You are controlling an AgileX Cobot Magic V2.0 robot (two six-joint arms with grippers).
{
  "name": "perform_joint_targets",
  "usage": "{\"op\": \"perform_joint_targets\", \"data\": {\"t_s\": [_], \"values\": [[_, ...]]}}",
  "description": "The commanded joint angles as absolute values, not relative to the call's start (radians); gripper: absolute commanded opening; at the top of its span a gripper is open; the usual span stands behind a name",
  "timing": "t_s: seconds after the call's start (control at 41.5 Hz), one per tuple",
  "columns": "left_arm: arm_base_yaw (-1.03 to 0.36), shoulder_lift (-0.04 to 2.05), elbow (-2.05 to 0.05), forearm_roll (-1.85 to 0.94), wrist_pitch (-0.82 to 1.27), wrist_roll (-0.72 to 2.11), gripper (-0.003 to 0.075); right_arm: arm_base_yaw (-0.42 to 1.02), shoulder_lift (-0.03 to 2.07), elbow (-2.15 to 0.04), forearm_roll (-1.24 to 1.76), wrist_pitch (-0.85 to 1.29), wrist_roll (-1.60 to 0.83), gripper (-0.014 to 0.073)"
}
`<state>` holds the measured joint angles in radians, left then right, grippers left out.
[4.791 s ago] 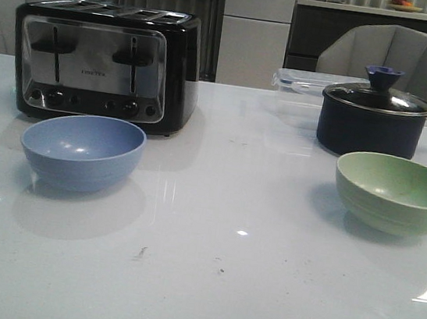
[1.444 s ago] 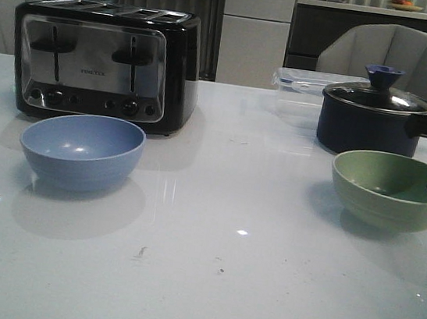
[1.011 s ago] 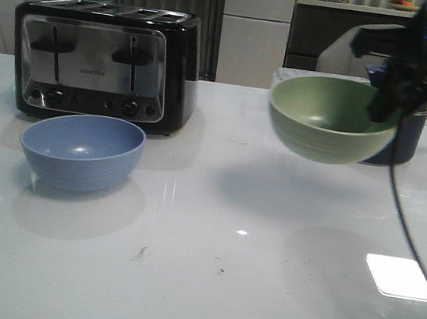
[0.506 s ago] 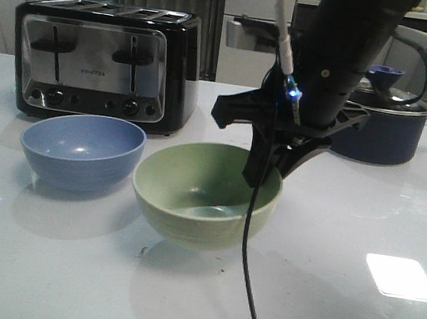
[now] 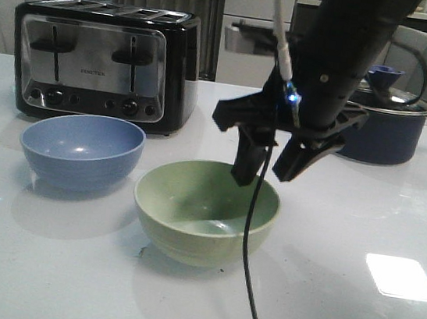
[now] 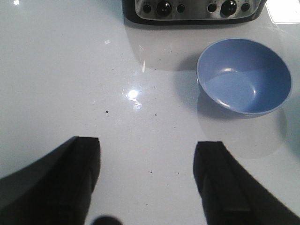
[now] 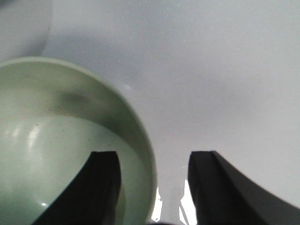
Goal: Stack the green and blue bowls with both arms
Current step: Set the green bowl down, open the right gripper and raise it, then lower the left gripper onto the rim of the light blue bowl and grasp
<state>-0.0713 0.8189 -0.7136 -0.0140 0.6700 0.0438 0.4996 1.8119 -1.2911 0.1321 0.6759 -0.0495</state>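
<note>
The green bowl (image 5: 205, 209) sits upright on the white table, at front centre. It also shows in the right wrist view (image 7: 61, 140). My right gripper (image 5: 266, 165) is open just above the bowl's far right rim, one finger over the inside and one outside, not gripping. In the right wrist view (image 7: 152, 161) the rim lies between the spread fingers. The blue bowl (image 5: 81, 150) sits upright to the green bowl's left, in front of the toaster. The left wrist view shows the blue bowl (image 6: 243, 77) ahead of my open, empty left gripper (image 6: 146, 154).
A black and steel toaster (image 5: 104, 62) stands at the back left, behind the blue bowl. A dark navy pot with a glass lid (image 5: 387, 123) stands at the back right. The right arm and its cable (image 5: 249, 274) hang over the table's middle.
My right arm carried the green bowl from the right to the front centre and set it down. Since half a second ago the fingers have opened and risen off the rim.
</note>
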Motion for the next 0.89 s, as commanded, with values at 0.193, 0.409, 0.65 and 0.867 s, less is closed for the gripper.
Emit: {"op": "perform_joint_targets", "data": {"t_s": [0.193, 0.409, 0.65, 0.867], "values": [[-0.124, 0.868, -0.763, -0.023, 0.550, 0.075, 0.0578, 0.580, 1.438, -1.155, 0.121, 0.612, -0.147, 0.0465], [-0.205, 1.069, -0.847, -0.044, 0.548, 0.075, 0.0599, 0.620, 1.184, -0.981, 0.121, 0.609, -0.147, 0.0465], [-0.219, 1.373, -0.989, -0.096, 0.552, 0.075, 0.0584, 0.620, 0.999, -0.892, 0.120, 0.642, -0.147, 0.0465], [-0.219, 1.630, -1.124, -0.153, 0.542, 0.075, 0.0543, 0.620, 0.934, -0.887, 0.120, 0.651, -0.147, 0.0465]]}}
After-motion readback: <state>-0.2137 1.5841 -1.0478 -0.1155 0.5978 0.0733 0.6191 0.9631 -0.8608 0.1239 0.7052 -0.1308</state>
